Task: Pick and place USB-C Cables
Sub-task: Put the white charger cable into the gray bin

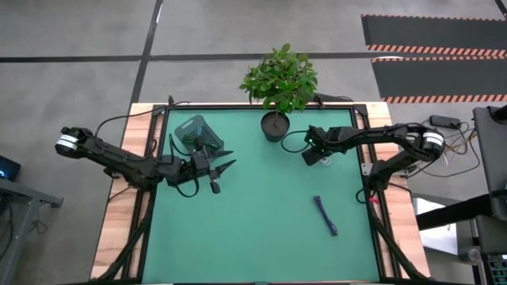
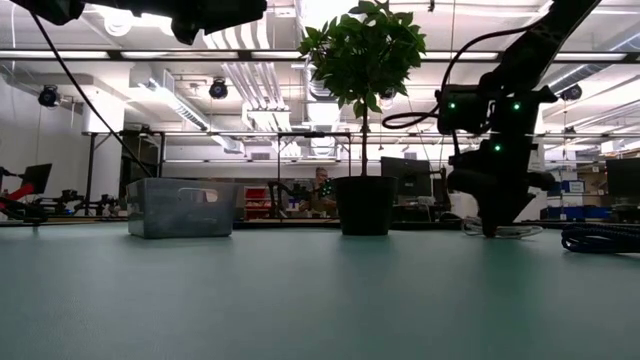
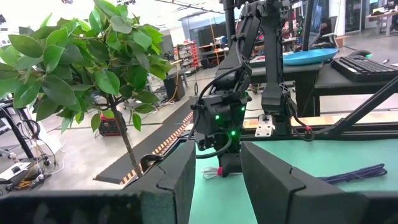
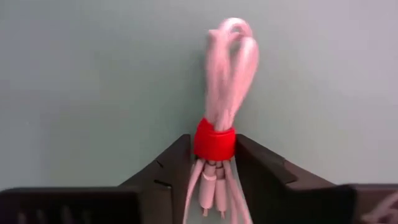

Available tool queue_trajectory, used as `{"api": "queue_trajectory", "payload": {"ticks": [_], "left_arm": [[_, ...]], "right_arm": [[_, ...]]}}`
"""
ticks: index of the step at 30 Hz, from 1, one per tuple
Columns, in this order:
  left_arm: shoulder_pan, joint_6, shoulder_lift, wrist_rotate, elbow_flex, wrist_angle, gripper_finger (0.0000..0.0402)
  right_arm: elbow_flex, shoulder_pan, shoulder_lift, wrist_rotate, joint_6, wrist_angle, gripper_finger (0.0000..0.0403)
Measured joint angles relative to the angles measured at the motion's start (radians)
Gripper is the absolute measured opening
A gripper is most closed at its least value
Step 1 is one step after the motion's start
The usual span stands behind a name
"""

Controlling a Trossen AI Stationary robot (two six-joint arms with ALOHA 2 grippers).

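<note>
Step in hand: right gripper [image 4: 211,163] is closing its fingers on the white cable [image 4: 222,74] at its red band, low over the worktop [image 1: 261,206] right of the frame's centre.
Next move: lift, carry to plastic bin [image 1: 196,132], upper left.
Blue-purple cable [image 1: 325,215]: lower right, loose.
Left gripper [image 1: 224,168]: fingers spread, empty, by bin.
Writing: none readable.

A white cable [image 4: 222,124], looped and bound by a red band, sat between the right end effector's [image 4: 214,155] closing fingers at the bench, while a dark blue-purple cable [image 1: 325,215] lay stretched flat, well apart.
</note>
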Motion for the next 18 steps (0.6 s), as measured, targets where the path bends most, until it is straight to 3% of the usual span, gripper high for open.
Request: {"api": "queue_trajectory", "payload": {"ticks": [8, 18], "left_arm": [[0.0, 0.0, 0.0, 0.0, -0.001, 0.0, 0.0114], [-0.001, -0.054, 0.0, 0.001, -0.006, -0.006, 0.0114]], "right_arm": [[0.0, 0.0, -0.002, -0.018, 0.002, -0.003, 0.006], [-0.003, 0.002, -0.039, -0.037, -0.015, -0.016, 0.0054]]}}
